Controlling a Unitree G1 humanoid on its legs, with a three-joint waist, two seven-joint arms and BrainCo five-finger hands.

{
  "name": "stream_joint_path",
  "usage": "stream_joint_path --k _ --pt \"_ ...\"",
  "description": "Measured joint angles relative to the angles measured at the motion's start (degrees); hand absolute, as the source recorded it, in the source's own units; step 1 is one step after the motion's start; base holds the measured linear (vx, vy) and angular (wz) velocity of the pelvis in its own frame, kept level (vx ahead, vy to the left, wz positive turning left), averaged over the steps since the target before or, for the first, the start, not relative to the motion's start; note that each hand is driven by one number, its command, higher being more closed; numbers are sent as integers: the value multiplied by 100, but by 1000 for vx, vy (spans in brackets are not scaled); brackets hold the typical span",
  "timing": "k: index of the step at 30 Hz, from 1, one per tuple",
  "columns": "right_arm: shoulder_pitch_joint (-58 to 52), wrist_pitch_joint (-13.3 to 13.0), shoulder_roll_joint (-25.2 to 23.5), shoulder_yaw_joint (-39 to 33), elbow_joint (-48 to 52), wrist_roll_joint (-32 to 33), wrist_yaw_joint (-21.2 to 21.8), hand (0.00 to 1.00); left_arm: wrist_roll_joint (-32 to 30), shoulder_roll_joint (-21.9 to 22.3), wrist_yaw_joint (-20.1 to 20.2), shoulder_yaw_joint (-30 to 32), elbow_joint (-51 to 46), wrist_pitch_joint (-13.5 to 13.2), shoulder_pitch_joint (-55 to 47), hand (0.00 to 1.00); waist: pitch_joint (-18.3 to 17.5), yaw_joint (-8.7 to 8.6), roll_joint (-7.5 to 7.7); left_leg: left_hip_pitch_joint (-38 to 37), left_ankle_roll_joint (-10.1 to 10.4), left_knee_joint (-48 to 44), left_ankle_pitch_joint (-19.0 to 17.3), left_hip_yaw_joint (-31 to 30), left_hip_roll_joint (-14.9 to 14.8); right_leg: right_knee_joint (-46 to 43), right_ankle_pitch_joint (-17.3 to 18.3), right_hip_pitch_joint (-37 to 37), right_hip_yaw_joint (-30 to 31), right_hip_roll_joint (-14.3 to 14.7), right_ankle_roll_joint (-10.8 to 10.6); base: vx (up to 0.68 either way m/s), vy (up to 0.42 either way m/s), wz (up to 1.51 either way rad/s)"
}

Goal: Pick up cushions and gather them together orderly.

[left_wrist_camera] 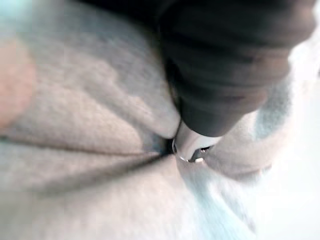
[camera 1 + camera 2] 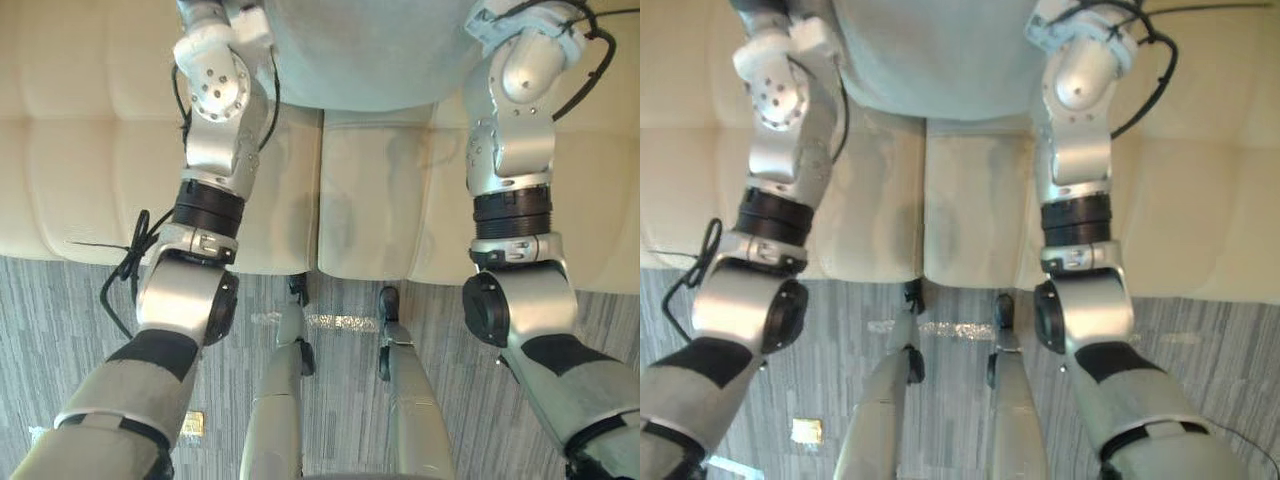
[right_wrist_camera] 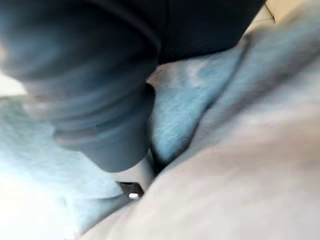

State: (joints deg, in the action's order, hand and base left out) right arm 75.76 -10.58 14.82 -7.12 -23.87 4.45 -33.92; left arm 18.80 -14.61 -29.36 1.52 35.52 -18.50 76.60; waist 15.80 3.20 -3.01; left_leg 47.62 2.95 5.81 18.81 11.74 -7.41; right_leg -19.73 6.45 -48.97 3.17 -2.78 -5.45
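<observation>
**A:** Where is the cushion (image 2: 370, 60) seen?

**B:** At the top centre of the head views, pale grey, between the two forearms. It is placed over the cream sofa (image 2: 90, 170), above the seam where two seat pads meet. It is lifted off the seat.

**A:** Left hand (image 1: 192, 145)?

**B:** In its wrist view it is pressed into the cushion's fabric at that side. The cloth is dented and creased around the dark cover. Most of the hand is buried, so whether it is spread or clenched cannot be told.

**A:** Right hand (image 3: 142, 175)?

**B:** It is much the same on the opposite side. The dark cover is sunk into a fold of grey cloth, with a silver part just showing at the crease. Its state cannot be told either.

**A:** Anything else noted?

**B:** Grey striped carpet (image 2: 70, 330) is seen in front of the sofa's edge. A small yellowish tag (image 2: 193, 424) lies on it near the left arm, well apart from the cushion.
</observation>
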Motion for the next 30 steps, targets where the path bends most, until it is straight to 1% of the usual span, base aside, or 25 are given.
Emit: stream_joint_path --k 2,4,6,7,8,9,10,11,12,13,14,15,17,19,20,21,22,23,24,25,26,27,28,29,30 --pt "-2 -8 69 -77 21 4 -1 0 0 0 -36 115 0 -19 -1 0 7 2 12 2 1 0 -1 9 -20 -4 0 1 -89 2 0 57 -30 3" --pt "-151 -49 163 -433 118 49 -22 0 -2 -28 -29 331 -2 -25 -68 0 14 -8 23 -15 1 0 -1 14 -17 -91 2 0 -113 1 2 71 -18 8" --pt "-328 -54 301 -608 248 153 -23 0 -2 -97 29 385 -5 -24 -136 0 19 -9 32 -42 1 0 -1 13 -12 -166 2 0 -141 -3 2 53 -2 10" --pt "-558 -134 593 -701 307 317 15 0 9 -283 152 511 -13 -24 -263 0 25 -21 43 -81 0 0 -1 10 -14 -278 3 0 -174 -2 3 38 0 10" --pt "-623 -161 691 -736 306 359 36 0 21 -354 191 566 -14 -25 -314 0 25 -26 44 -92 0 0 -1 8 -14 -310 3 0 -185 -2 3 49 2 11" --pt "-754 -210 933 -901 290 535 89 0 81 -560 262 724 -14 -24 -441 0 26 -29 45 -112 0 0 -1 6 -19 -371 3 0 -222 -1 3 31 2 7" --pt "-905 -228 1198 -1140 242 785 188 0 185 -781 314 983 -14 -21 -603 0 32 -30 57 -136 0 1 -1 7 -22 -422 3 2 -234 2 3 35 2 5" --pt "-983 -237 1329 -1230 231 902 220 0 213 -891 338 1112 -14 -21 -688 0 35 -30 61 -146 0 1 -1 8 -24 -445 3 4 -236 4 3 0 0 0" --pt "-1153 -275 1641 -1365 133 1122 334 0 297 -1149 386 1344 -14 -18 -894 0 36 -37 63 -164 0 0 -1 8 -30 -485 3 5 -247 11 3 0 0 0" --pt "-1225 -303 1787 -1400 38 1222 403 0 312 -1259 398 1446 -14 -17 -996 0 36 -43 63 -176 -1 1 -1 7 -34 -501 3 11 -253 16 3 0 0 0" --pt "-1432 -302 2114 -1519 -236 1531 601 0 396 -1496 488 1691 -12 -10 -1286 0 42 -47 72 -247 -3 1 -3 5 -59 -505 3 87 -265 47 3 0 0 0" --pt "-1481 -301 2162 -1536 -287 1627 646 0 404 -1531 504 1734 -12 -7 -1347 0 49 -46 85 -275 -3 1 -3 6 -67 -506 3 111 -265 54 3 0 0 0" --pt "-1873 -312 2247 -1526 -511 2091 977 0 522 -1649 724 1861 -12 -1 -1806 0 69 -43 167 -547 -4 1 -3 6 -132 -501 3 398 -297 121 3 7 -18 1" --pt "-2161 -326 2241 -1502 -509 2228 1123 0 556 -1643 833 1864 -15 0 -2106 0 56 -43 195 -693 -4 1 -4 6 -157 -489 3 552 -303 148 3 19 -29 4" --pt "-2562 -357 2231 -1512 -432 2330 1250 0 557 -1580 907 1918 -194 2 -2585 0 44 -46 222 -857 -4 1 -5 10 -180 -466 3 726 -304 170 3 28 -30 1" --pt "-2711 -377 2214 -1512 -363 2330 1281 0 556 -1530 941 1952 -306 -2 -2752 0 37 -49 234 -887 -5 1 -5 13 -182 -457 3 761 -305 173 3 45 -44 0" --pt "-3136 -420 2126 -1513 -139 2303 1357 0 546 -1377 981 1970 -540 -12 -3197 0 36 -55 241 -984 -6 2 -7 20 -183 -406 4 877 -308 174 5 37 -34 -3" --pt "-3488 -427 2005 -1513 55 2288 1405 0 539 -1211 1040 1965 -617 -17 -3506 0 32 -58 248 -1058 -7 2 -8 21 -180 -383 4 953 -306 172 5 38 -39 -3" --pt "-4008 -433 1708 -1512 307 2246 1493 0 500 -912 1100 1909 -714 -17 -3980 0 29 -75 254 -1187 -11 2 -14 20 -169 -367 7 1082 -303 164 4 0 0 0" --pt "-4188 -435 1597 -1514 365 2221 1526 0 486 -812 1120 1871 -728 -17 -4138 0 27 -83 257 -1233 -16 2 -20 21 -164 -355 10 1136 -304 161 4 17 -32 -1" --pt "-4770 -411 1111 -1510 533 1986 1621 0 410 -416 1232 1594 -733 26 -4712 0 20 -88 273 -1484 -6 2 -113 25 -149 -294 77 1404 -317 143 39 11 -35 4" --pt "-5304 -387 678 -1498 552 1773 1721 0 318 -131 1362 1261 -737 69 -5240 0 -34 -97 365 -1706 7 3 -249 50 -87 -291 281 1631 -338 76 125 15 -43 6" --pt "-5555 -378 495 -1482 554 1729 1761 0 260 -14 1427 1123 -738 79 -5464 0 -60 -97 409 -1798 22 2 -283 56 -59 -280 357 1725 -344 52 160 -7 -45 9" --pt "-6081 -290 74 -1450 553 1488 1873 0 78 236 1613 859 -738 152 -5951 0 -136 -97 499 -1950 33 6 -341 59 -4 -206 487 1920 -418 -9 236 -29 -44 4" --pt "-6393 -220 -172 -1393 551 1334 1952 0 -21 372 1728 696 -730 191 -6280 0 -163 -82 528 -2071 66 5 -434 61 1 -155 534 2062 -457 -10 285 -77 -49 3"
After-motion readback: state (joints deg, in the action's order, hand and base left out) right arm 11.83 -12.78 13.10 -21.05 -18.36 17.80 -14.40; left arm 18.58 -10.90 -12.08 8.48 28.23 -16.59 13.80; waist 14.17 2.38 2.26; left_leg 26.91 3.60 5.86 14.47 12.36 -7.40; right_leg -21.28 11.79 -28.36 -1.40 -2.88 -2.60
